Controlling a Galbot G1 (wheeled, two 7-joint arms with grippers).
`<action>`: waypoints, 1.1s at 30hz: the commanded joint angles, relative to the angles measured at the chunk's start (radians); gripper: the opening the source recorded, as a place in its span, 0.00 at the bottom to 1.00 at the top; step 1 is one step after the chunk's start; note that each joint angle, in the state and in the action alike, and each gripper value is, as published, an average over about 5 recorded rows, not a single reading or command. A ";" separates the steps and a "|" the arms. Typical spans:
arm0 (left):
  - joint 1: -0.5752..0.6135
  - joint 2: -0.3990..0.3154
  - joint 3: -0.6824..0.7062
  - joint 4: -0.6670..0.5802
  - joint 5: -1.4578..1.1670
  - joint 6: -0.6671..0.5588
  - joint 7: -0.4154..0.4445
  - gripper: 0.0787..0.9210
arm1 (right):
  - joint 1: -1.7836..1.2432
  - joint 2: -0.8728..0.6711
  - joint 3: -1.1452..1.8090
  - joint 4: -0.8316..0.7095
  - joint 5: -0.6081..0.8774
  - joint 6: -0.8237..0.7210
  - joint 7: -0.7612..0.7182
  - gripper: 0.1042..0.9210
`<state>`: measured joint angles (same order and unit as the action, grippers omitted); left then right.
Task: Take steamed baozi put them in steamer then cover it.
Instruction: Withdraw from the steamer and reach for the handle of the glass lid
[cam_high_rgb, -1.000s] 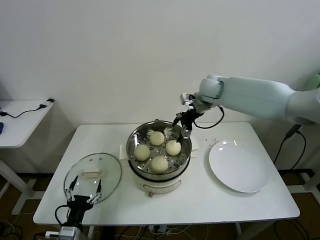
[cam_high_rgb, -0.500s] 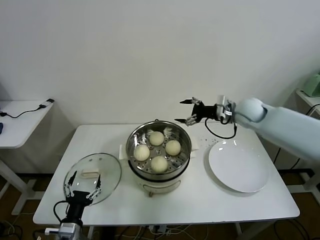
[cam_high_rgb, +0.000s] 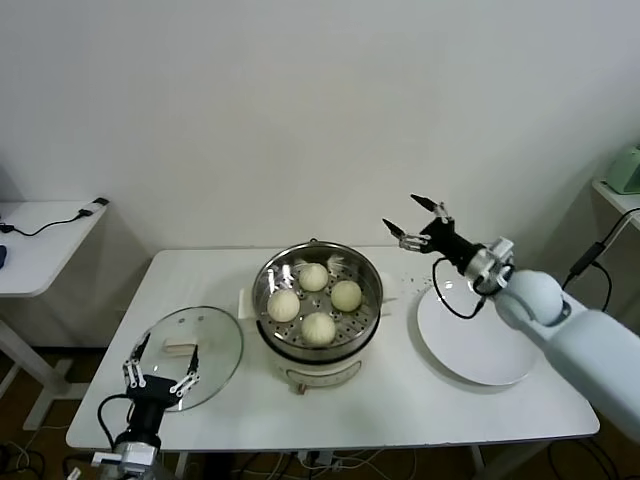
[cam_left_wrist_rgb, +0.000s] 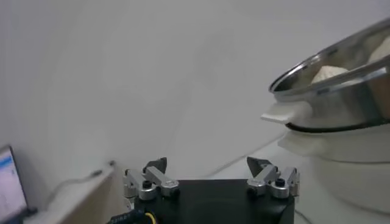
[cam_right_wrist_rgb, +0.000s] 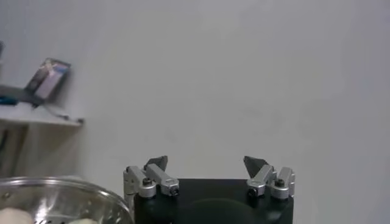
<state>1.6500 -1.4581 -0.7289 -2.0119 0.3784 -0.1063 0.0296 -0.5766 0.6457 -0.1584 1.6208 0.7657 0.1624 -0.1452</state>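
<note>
Four cream-white baozi (cam_high_rgb: 318, 296) lie on the perforated tray inside the steel steamer (cam_high_rgb: 317, 340), mid-table; the steamer's rim also shows in the left wrist view (cam_left_wrist_rgb: 341, 61) and in the right wrist view (cam_right_wrist_rgb: 61, 195). The glass cover (cam_high_rgb: 222, 340) with its white handle (cam_high_rgb: 181, 348) lies flat on the table to the steamer's left. My left gripper (cam_high_rgb: 160, 366) is open and empty, raised above the table's front edge, just in front of the cover. My right gripper (cam_high_rgb: 415, 221) is open and empty, raised in the air to the right of the steamer, above the table's back right.
A flat white plate (cam_high_rgb: 478, 333) lies right of the steamer, under my right forearm. A small side table (cam_high_rgb: 40, 235) with a cable stands at far left. The white wall is close behind the table.
My right gripper has pulled out of the steamer, swung right and up, and now hangs open near the plate. My left gripper has risen slightly at the front edge by the cover.
</note>
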 joint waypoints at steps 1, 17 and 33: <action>-0.027 0.005 -0.035 -0.039 0.760 -0.002 0.005 0.88 | -0.658 0.211 0.671 0.162 -0.137 -0.032 0.077 0.88; -0.193 0.050 0.051 0.258 1.213 0.060 -0.026 0.88 | -0.820 0.392 0.832 0.113 -0.221 -0.015 0.007 0.88; -0.339 0.005 0.060 0.502 1.211 0.146 -0.163 0.88 | -0.814 0.424 0.841 0.057 -0.293 0.011 -0.007 0.88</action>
<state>1.4142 -1.4459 -0.6807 -1.6851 1.5219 -0.0099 -0.0558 -1.3475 1.0368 0.6400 1.6936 0.5139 0.1664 -0.1474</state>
